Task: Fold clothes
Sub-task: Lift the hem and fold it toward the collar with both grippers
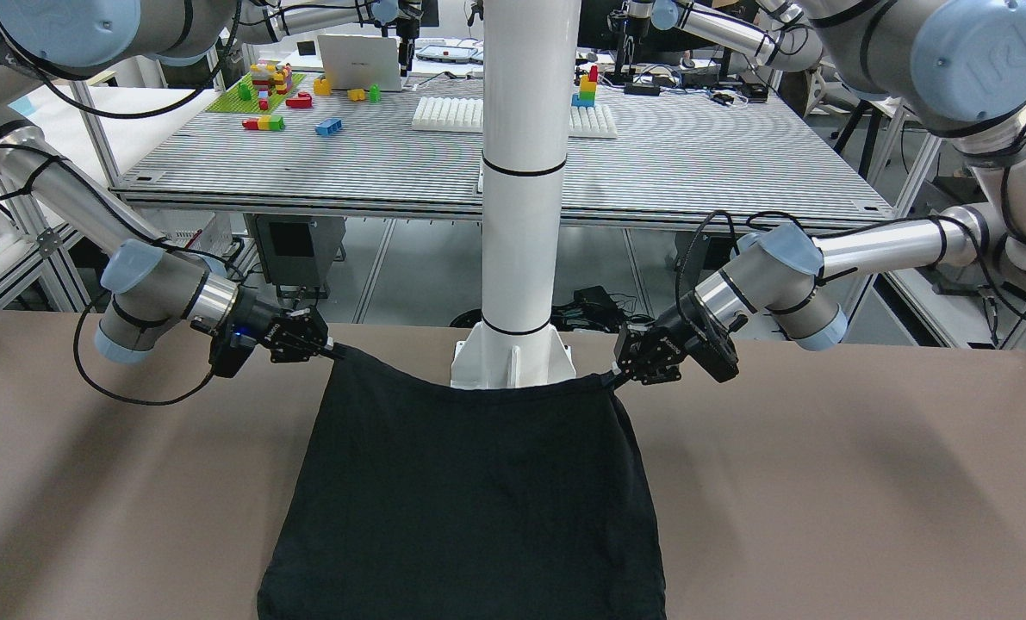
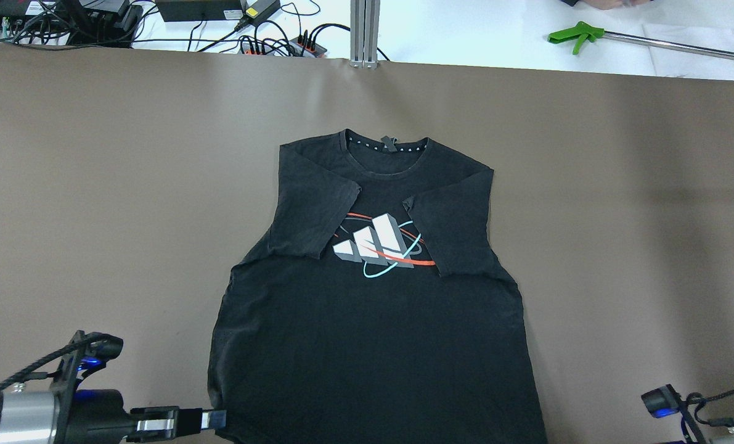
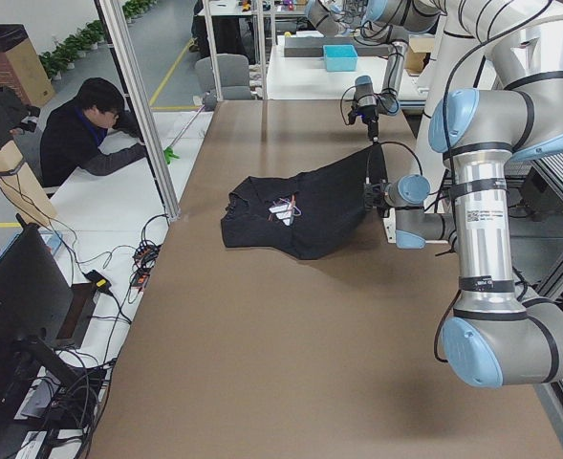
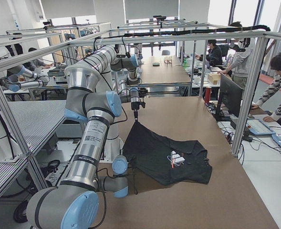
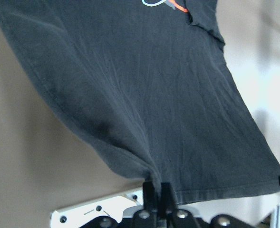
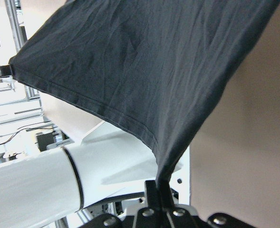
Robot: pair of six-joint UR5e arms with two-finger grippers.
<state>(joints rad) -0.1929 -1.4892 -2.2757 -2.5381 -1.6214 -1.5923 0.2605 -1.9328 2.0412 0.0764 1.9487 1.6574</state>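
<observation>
The shirt (image 2: 373, 333) lies face up on the tabletop (image 1: 823, 482), straight out from the white post (image 1: 521, 172). Its collar (image 2: 386, 148) is at the end farthest from the post and its hem (image 1: 495, 394) at the end nearest it. Both sleeves (image 2: 314, 209) are turned inward over the chest, partly covering the logo (image 2: 379, 243), so the side folds look done.

The hem end is lifted off the tabletop, just in front of the post's foot. The left claw (image 1: 609, 380) is pressed together on one hem corner and the right claw (image 1: 338, 351) on the other, one on each side of the post. Both wrist views show the fingers pinching a small gather of cloth right at the corner.

Between the two claws the hem hangs nearly straight, with a shallow sag in the middle. From there the cloth slopes down to the tabletop, where the chest and collar lie flat.

Holding both corners apart keeps the edge taut and square, probably so it can be carried away from the post and laid over the collar end as one clean half-fold. The thin cloth could bunch or slip if the claws drift towards each other or move unevenly.
</observation>
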